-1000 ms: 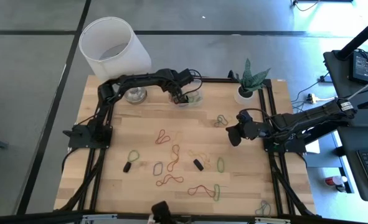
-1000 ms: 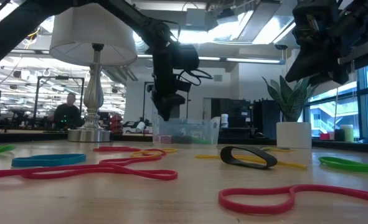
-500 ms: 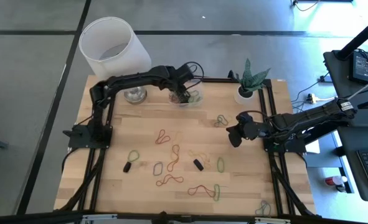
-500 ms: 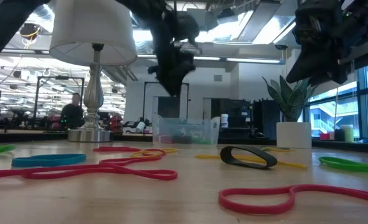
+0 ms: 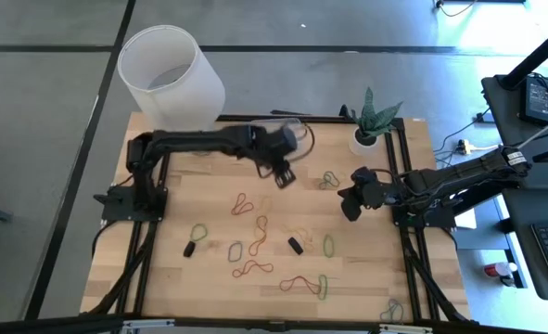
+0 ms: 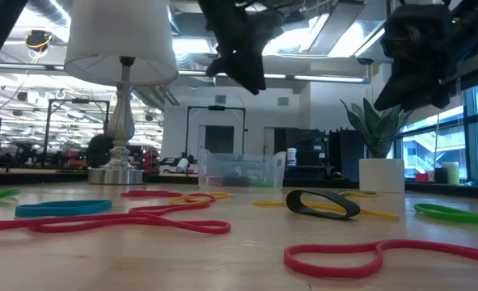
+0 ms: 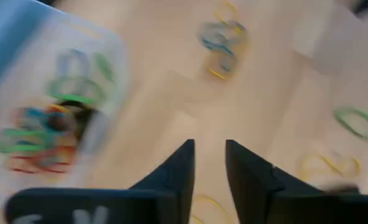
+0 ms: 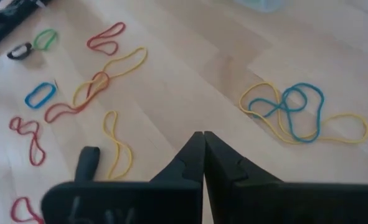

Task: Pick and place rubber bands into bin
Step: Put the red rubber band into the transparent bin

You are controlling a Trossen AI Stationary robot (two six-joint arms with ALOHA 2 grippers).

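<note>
The bin point(image 6: 240, 170) stands on the table point(image 5: 209, 223) near the lamp point(image 6: 121, 48) and holds a heap of coloured bands. The left gripper point(image 5: 283, 173) hangs in the air just beside the bin, fingers slightly parted with nothing between them. The right gripper point(image 5: 348, 206) hovers well away from the bin, fingers pressed together. The rubber bands point(image 5: 255, 232) lie scattered on the table in front of the bin.

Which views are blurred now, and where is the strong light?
Left wrist view: motion blur smears the bin and the rubber bands. Right wrist view: sharp. High view: the left gripper is slightly smeared. Low view: bright ceiling lights and windows backlight both arms into dark silhouettes.
</note>
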